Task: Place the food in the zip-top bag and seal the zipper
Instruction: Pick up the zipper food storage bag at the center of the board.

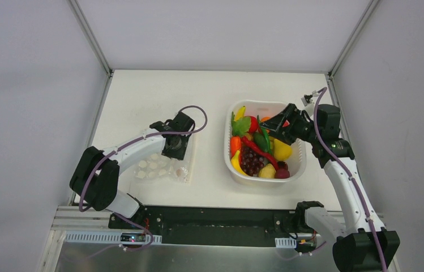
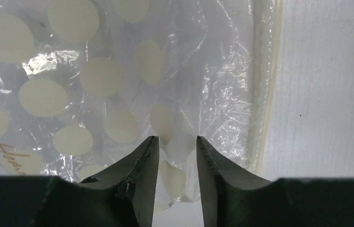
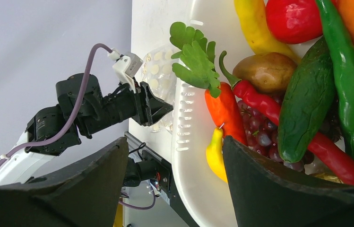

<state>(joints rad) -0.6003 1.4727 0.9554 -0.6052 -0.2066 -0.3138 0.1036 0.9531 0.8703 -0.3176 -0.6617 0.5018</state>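
Now, bag's look: the zip-top bag point(image 1: 158, 168) is clear, crinkled film printed with pale round dots, lying flat on the table point(image 1: 141, 96).
Zipper: the zipper point(image 2: 265, 94) is a thin clear strip along one short edge. In my left wrist view it runs up the bag's right side.
Bag's axis: the long side runs left to right across the table, with the zipper end toward the white basket point(image 1: 261, 181).
Bag versus left pincer: my left pincer point(image 2: 177, 138) hangs over the bag near its zipper end. Its fingers are apart by a narrow gap and dotted film shows between them. Whether they touch the film I cannot tell.
Food: the food point(image 1: 253, 160) is glossy: a carrot with green leaves, a red chilli, purple grapes, a green cucumber, a brown potato and yellow pieces. It is heaped in the basket, to the right of the bag.
Food versus right pincer: my right pincer point(image 3: 176, 139) is spread wide above the heap, over about the middle of the basket.
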